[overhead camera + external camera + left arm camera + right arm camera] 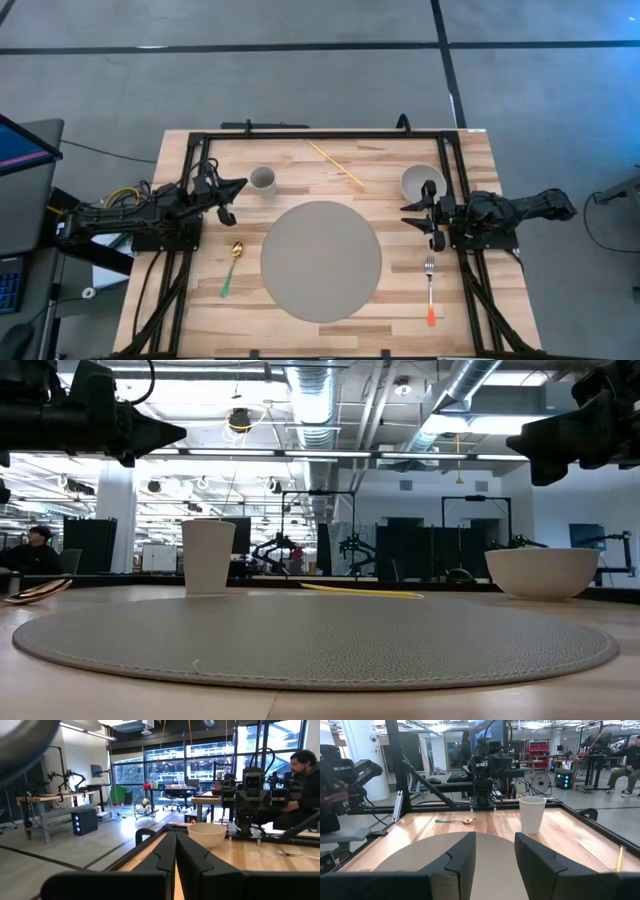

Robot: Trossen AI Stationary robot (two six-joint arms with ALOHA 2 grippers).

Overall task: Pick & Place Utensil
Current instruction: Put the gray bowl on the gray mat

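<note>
A fork with an orange handle (430, 290) lies flat on the wooden table, right of the round grey mat (320, 260). A gold spoon with a green handle (232, 265) lies flat left of the mat; it also shows in the right wrist view (455, 820). My left gripper (236, 192) hovers shut above the table's left side, beyond the spoon and beside a white cup (263, 180). My right gripper (412, 215) hovers open on the right, between the bowl (422, 183) and the fork. In the wrist views, the left fingers (176, 852) meet and the right fingers (495, 855) stand apart.
A yellow chopstick (335, 165) lies slantwise near the far edge, between cup and bowl. A black frame (320, 134) runs along the table's far, left and right sides. People sit in the room beyond (305, 775). Bare wood lies near the mat's near edge.
</note>
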